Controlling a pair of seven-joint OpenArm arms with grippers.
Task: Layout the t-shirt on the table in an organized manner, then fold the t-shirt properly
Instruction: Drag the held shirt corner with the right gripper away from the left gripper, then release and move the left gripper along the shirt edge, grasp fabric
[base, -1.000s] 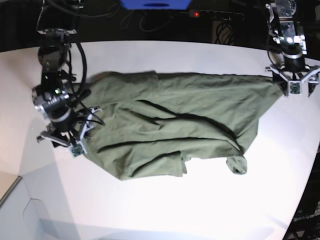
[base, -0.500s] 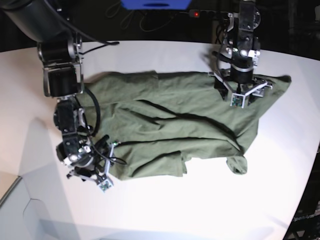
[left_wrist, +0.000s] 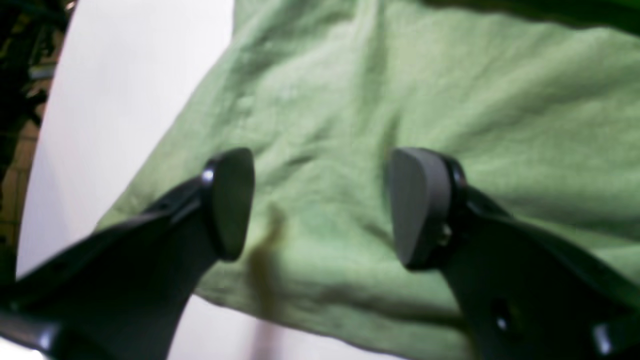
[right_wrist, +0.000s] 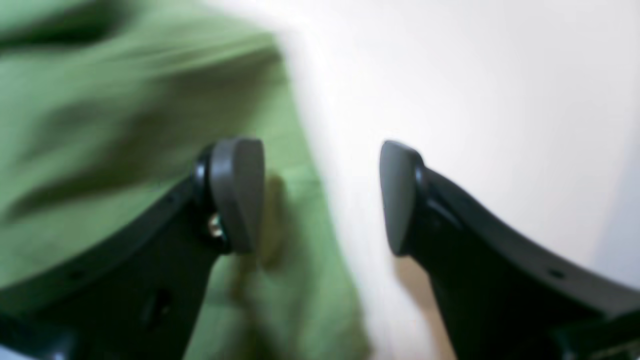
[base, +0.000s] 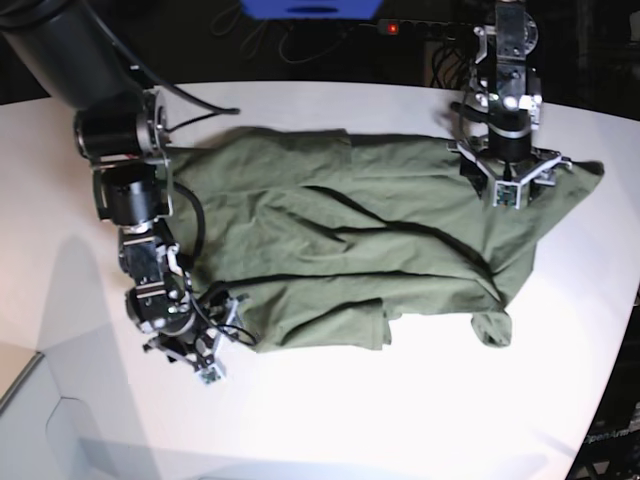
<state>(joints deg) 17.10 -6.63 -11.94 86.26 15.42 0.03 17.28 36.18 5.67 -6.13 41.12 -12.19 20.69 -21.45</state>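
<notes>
We hover over the t-shirt (base: 350, 240), both grippers released.
Our left gripper (left_wrist: 320, 205) gapes above cloth; our right gripper (right_wrist: 320, 195) straddles the hem on the table (right_wrist: 475, 90).

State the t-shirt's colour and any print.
Plain olive green t-shirt, no print; clearest in the base view.

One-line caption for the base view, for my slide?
Two open grippers, left and right, over a rumpled olive t-shirt.

both arms reach downward, wrists bent; the left gripper (left_wrist: 320, 205) and the right gripper (right_wrist: 320, 195) each point down with jaws spread apart, nothing clamped between them.
</notes>
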